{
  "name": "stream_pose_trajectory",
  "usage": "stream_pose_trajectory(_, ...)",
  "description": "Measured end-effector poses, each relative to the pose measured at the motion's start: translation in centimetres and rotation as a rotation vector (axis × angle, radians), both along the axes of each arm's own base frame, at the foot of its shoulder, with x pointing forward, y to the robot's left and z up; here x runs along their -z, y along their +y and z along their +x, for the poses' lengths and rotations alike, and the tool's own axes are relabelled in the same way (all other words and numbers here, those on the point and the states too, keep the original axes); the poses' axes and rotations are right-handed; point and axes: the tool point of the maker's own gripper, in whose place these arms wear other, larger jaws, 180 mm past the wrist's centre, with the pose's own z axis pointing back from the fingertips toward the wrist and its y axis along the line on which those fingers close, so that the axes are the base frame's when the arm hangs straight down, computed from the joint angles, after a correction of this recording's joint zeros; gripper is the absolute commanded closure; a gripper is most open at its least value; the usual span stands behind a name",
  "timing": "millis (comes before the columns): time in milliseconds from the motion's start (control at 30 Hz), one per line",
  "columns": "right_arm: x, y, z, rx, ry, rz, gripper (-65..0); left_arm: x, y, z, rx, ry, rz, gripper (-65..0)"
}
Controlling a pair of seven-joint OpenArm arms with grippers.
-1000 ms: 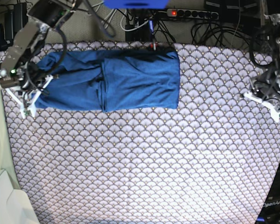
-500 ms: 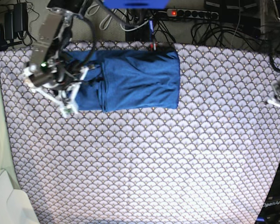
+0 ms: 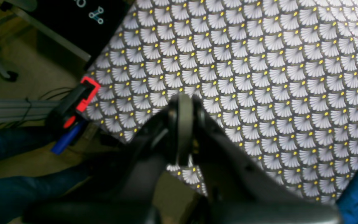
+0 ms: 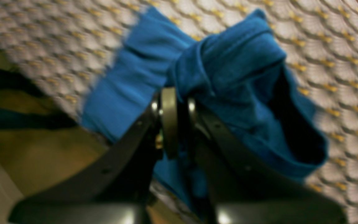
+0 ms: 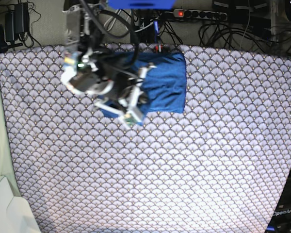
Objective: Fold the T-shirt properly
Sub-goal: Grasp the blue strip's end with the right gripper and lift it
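With its jaws nearly together and pinching a bunched fold of the blue T-shirt (image 4: 228,71), which lies at twelve o'clock on the scallop-patterned cloth (image 5: 184,170), the right gripper (image 4: 179,102) hangs over it, while the left gripper (image 3: 183,102) stands closed and empty at three o'clock.

"OpenArm" on black base (image 5: 287,213)

Even overhead light, right wrist view motion-blurred, left wrist foreground dim
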Motion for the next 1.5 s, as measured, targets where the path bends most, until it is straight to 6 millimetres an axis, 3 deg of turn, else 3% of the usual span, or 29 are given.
stream_pose_trajectory(100,-0.2,2.5,-0.2,-0.051,-0.01,0.036,0.0,0.1,-0.2,0.0,0.002,0.0,-0.007,0.0)
stream_pose_trajectory(200,0.5,3.2,0.3,-0.066,-0.001,0.044,0.0,0.1,-0.1,-0.1,0.002,0.002,-0.006,0.0)
stream_pose_trajectory(367,4.3,4.3,-0.3,-0.073,0.089,0.054,0.0,-0.4,0.8,-0.5,-0.029,-0.013,0.005,0.0)
stream_pose_trajectory(533,5.9,6.6,-0.5,-0.131,0.119,0.075,0.0,0.1,0.6,-0.8,-0.028,0.001,-0.007,0.0)
stream_pose_trajectory(833,5.4,6.9,1.5,-0.141,0.085,0.065,0.0,0.2,0.7,-0.9,-0.032,0.003,-0.007,0.0)
stream_pose_trajectory(1133,6.2,6.8,1.6,-0.15,0.113,0.045,-0.2,0.7,0.2,-0.9,-0.035,0.001,-0.029,0.0)
stream_pose_trajectory(1367,5.8,9.7,-0.5,-0.27,0.096,0.031,-17.1,0.7,0.2,-0.9,-0.035,-0.001,-0.028,0.0)
stream_pose_trajectory(1500,4.2,10.5,-0.5,-0.291,0.044,0.052,-27.6,0.7,0.2,-0.9,-0.035,-0.001,-0.028,0.0)
